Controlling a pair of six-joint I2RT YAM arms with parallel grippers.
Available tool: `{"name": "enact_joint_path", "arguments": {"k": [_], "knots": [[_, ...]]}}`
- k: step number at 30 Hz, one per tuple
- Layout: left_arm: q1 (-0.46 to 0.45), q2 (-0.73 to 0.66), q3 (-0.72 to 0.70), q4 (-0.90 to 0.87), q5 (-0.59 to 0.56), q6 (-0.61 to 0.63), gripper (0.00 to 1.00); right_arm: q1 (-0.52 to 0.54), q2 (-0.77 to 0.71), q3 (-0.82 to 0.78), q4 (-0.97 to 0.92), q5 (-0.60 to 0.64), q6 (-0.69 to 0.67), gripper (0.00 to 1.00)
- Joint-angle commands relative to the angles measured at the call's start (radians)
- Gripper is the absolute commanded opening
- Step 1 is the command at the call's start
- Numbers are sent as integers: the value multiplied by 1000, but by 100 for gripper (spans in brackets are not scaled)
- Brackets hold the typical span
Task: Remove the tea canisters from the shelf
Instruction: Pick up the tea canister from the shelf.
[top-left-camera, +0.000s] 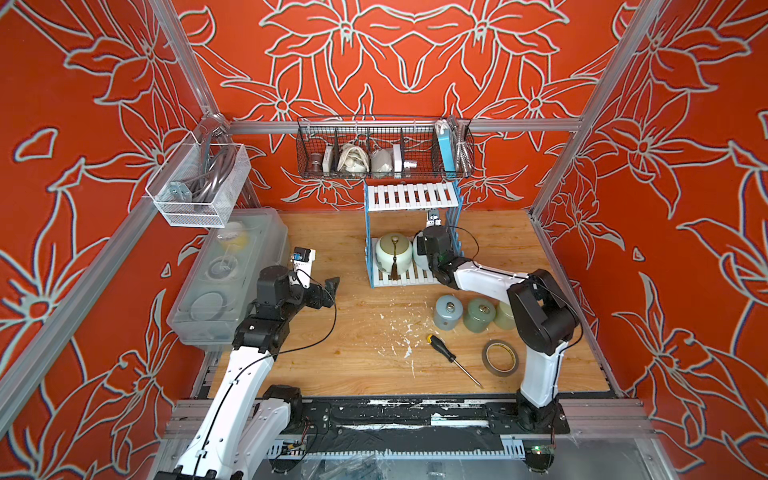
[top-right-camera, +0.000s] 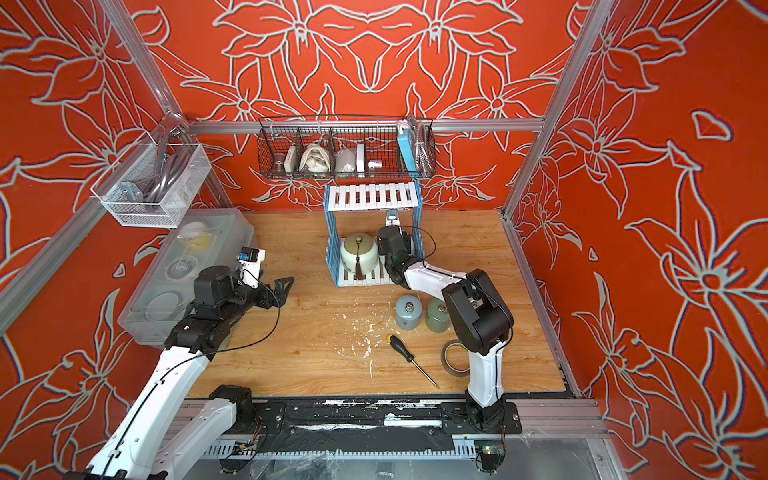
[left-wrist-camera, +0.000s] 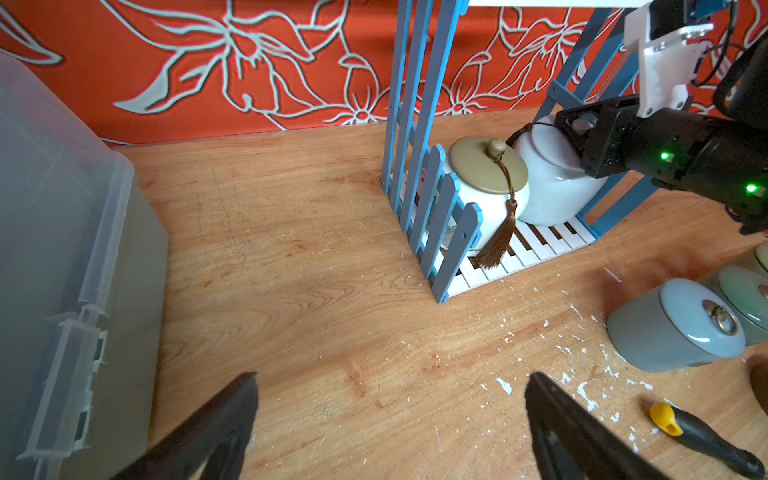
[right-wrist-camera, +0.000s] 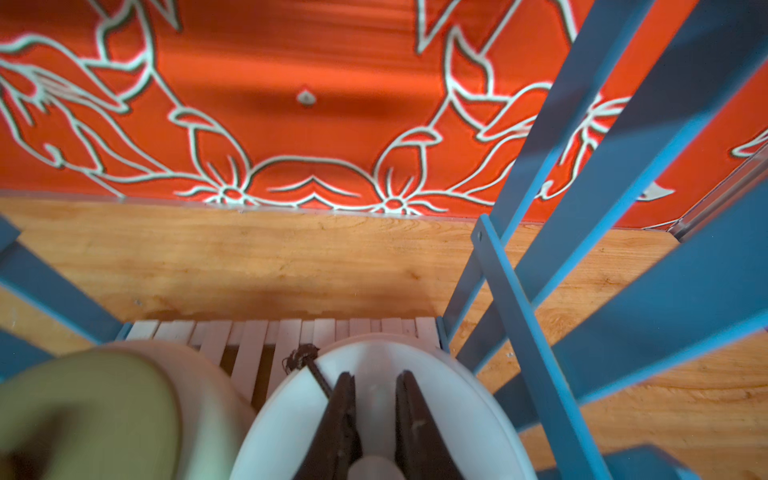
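We are pinching the lid knob (right-wrist-camera: 376, 399) of the pale blue-white canister (left-wrist-camera: 548, 195) with our right fingers (right-wrist-camera: 341, 415), likely because its round body is too wide. It is sitting on the lower tier of the shelf (top-left-camera: 412, 195), beside the cream canister (top-left-camera: 393, 252). Our left fingers (left-wrist-camera: 237, 411) are hanging spread above the desk (top-left-camera: 332, 365).

I see a screwdriver (top-left-camera: 451, 359) near a tape roll (top-left-camera: 487, 359) on the flecked wooden table (top-left-camera: 353, 365), a translucent box (top-left-camera: 270, 232) along its edge, and a black wire basket (top-left-camera: 307, 145) and clear mesh basket (top-left-camera: 195, 208) hung above.
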Motion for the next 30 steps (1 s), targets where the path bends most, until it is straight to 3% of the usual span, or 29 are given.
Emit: {"name": "enact_joint_path", "arguments": {"k": [1,18,30], "knots": [[-2,-16,-16,30,7,12,99,25,-85,-10,3,0,-38,0],[-2,-13,-4,21,-8,12,99,91,-260,-24,-19,6,-89,0],[-1,-19,-19,37,4,14,99,152,-427,-32,-160,-34,-29,0]]}}
